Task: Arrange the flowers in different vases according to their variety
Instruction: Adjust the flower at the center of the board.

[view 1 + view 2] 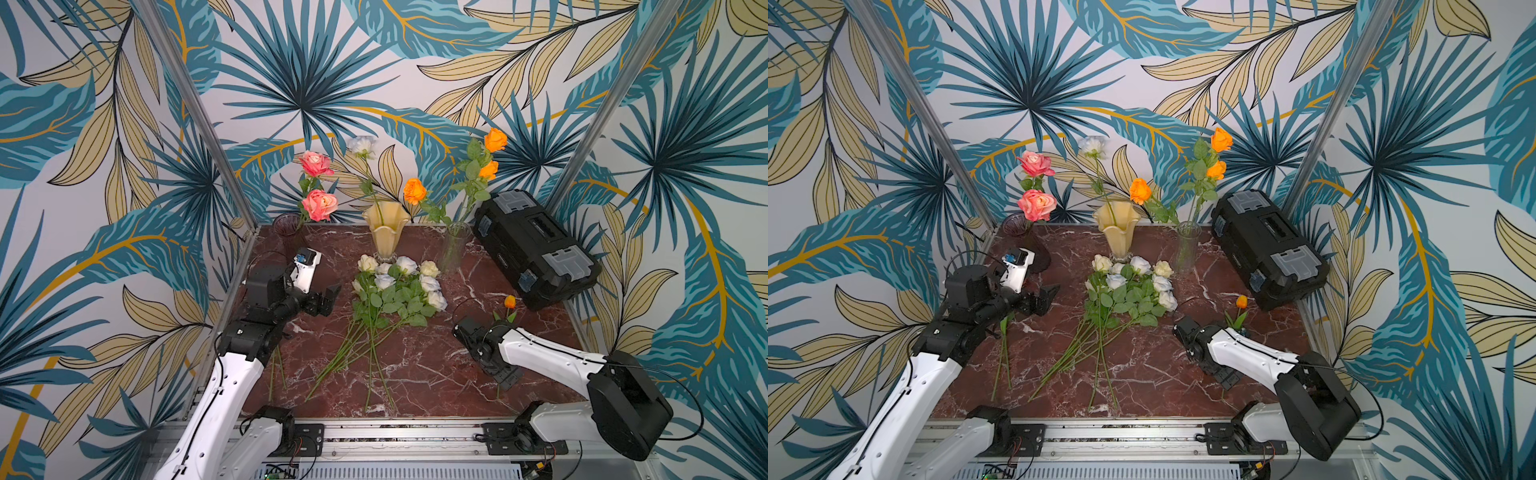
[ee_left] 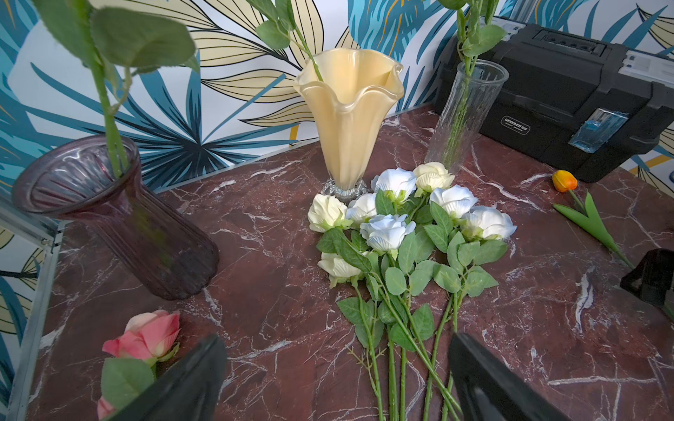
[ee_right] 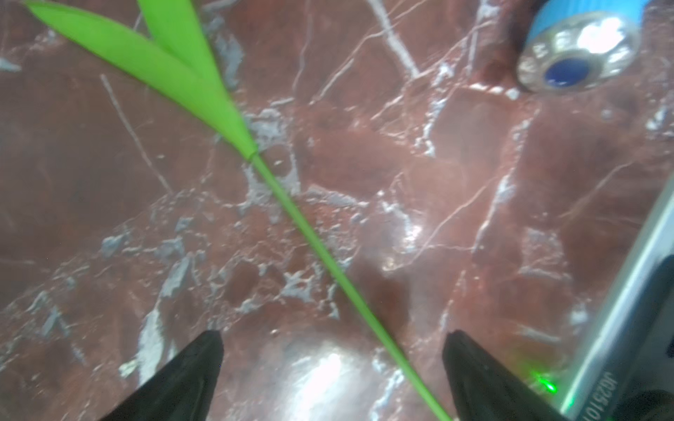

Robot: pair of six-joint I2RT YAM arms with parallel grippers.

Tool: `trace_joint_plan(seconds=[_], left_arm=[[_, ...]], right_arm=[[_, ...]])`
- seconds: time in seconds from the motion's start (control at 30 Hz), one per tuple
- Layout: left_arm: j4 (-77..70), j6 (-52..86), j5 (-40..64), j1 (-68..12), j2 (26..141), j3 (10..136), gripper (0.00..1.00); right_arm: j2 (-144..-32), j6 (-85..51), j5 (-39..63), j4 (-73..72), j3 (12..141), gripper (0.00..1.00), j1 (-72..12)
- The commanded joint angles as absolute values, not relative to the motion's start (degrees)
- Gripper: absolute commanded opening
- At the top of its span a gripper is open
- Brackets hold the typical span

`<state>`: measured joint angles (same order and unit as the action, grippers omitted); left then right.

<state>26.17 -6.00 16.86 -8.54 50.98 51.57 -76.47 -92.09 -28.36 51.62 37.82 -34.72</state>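
Observation:
At the back, a purple vase (image 1: 289, 232) holds two pink roses (image 1: 319, 205). A cream vase (image 1: 384, 232) holds one white rose (image 1: 361, 145). A clear cylinder vase (image 1: 455, 245) holds orange roses (image 1: 494, 139). Several white roses (image 1: 395, 286) lie bunched mid-table. My left gripper (image 1: 328, 299) hovers open to their left, above a pink flower (image 2: 149, 333), with nothing between its fingers. An orange tulip (image 1: 509, 301) lies at the right. My right gripper (image 1: 505, 376) points down, open, with the tulip's stem (image 3: 310, 237) running between its fingers, untouched.
A black toolbox (image 1: 536, 245) with grey latches lies at the back right. A small blue and silver round thing (image 3: 580, 51) sits beside the tulip's leaves. Metal frame posts stand at the back corners, and a rail (image 1: 395, 434) runs along the front edge.

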Motion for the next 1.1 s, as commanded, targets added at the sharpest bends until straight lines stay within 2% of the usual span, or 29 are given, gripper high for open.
trace_joint_plan(seconds=[0.0, 0.13, 0.33, 0.57, 0.87, 1.07], left_arm=[[27.33, -6.66, 16.47, -8.79, 51.06, 52.89, 1.0], [26.98, -6.68, 16.5, -9.24, 51.4, 53.09, 1.0], [27.0, -6.72, 16.59, -9.62, 51.11, 53.09, 1.0], [28.9, -8.15, 15.08, -11.76, 50.25, 53.09, 1.0], [28.4, -7.92, 15.04, -12.83, 50.19, 53.13, 1.0], [28.39, -8.0, 14.84, -12.83, 50.21, 53.44, 1.0]], right_arm=[[-74.96, -95.0, -31.07, 55.3, 36.56, 0.99, -35.02], [-75.28, -92.57, -30.2, 53.61, 36.65, 0.99, -34.97], [-81.42, -94.46, -21.16, 49.8, 35.77, 0.99, -35.64], [-84.47, -95.89, -20.91, 39.42, 33.31, 0.99, -37.23], [-93.54, -86.23, -17.67, 31.26, 41.75, 0.99, -37.64], [-89.15, -82.46, -11.83, 31.35, 38.08, 0.97, -34.65]])
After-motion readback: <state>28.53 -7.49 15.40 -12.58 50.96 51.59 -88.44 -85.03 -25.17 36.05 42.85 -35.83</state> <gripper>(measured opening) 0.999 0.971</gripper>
